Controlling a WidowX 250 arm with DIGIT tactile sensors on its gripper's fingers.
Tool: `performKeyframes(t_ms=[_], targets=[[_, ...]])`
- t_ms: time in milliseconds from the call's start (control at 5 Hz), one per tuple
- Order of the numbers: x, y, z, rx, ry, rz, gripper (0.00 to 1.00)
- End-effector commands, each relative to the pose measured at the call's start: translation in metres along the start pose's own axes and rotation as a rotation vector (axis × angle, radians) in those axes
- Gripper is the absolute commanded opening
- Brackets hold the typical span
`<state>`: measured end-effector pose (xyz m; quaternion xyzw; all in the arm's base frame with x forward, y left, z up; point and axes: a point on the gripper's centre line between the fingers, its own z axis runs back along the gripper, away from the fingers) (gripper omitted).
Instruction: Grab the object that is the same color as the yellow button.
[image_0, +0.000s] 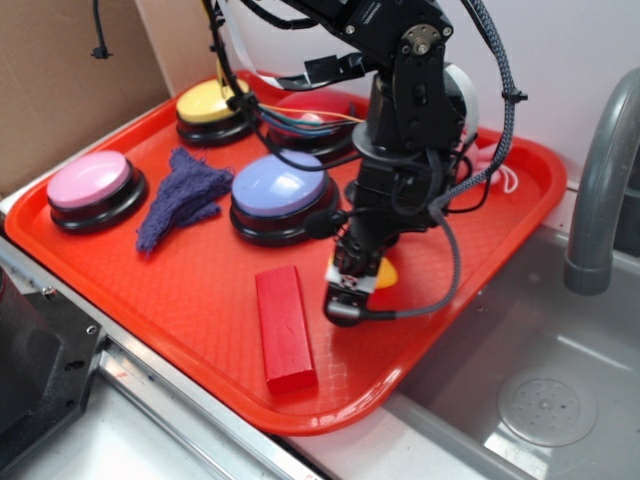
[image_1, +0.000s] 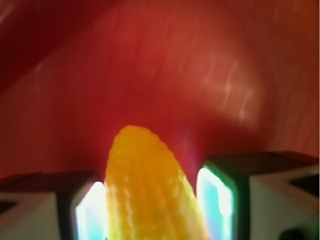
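Looking through the wrist view, we find the corn piece (image_1: 150, 190) sitting directly between the two pads (image_1: 91, 212) of the gripper (image_1: 152, 210), its tapered tip pointing away from the camera and its long axis running straight out along the line of the claw. The left pad appears to touch the ribbed kernels; on the right we see a thin reddish sliver between corn and pad, so we cannot tell whether the claw is clamped on it or not quite closed.

From the exterior view, the gripper (image_0: 348, 292) is low over the red tray (image_0: 200, 330), right of the middle, and only a small yellow edge of the corn piece (image_0: 386, 273) shows just to its right. We cannot tell whether the corn rests on the tray or is lifted off it.

The tray holds, besides the corn: a red block (image_0: 283, 327) near and just left of the gripper, a lavender-blue button (image_0: 279, 194) behind that, a pink button (image_0: 93, 187) at far left, a crumpled purple cloth (image_0: 182, 193) between those two, and the yellow button (image_0: 211, 108) at the far side, partly crossed by cables. A further button sits behind the arm, partly hidden.

We judge alignment done: no sideways correction seems needed, only a firm squeeze and a straight lift. The taper may let the piece slip forward under pressure.
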<state>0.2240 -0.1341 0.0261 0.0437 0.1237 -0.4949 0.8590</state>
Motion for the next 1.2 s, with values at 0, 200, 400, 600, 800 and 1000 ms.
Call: performKeyframes(t_ms=[0,200,400,600,800,1000], targets=[[-0.014,-0.011,0.097,0.042,-0.106,0.358,0.00],[-0.038,-0.019,0.134,-0.017,-0.175,0.601,0.00],[-0.072,-0.028,0.160,-0.004,-0.176,0.845,0.00],[-0.105,-0.040,0.182,0.031,-0.221,0.967,0.00],[-0.129,-0.045,0.195,0.095,-0.221,1.047,0.00],[-0.154,-0.049,0.202,0.154,-0.287,1.107,0.00]])
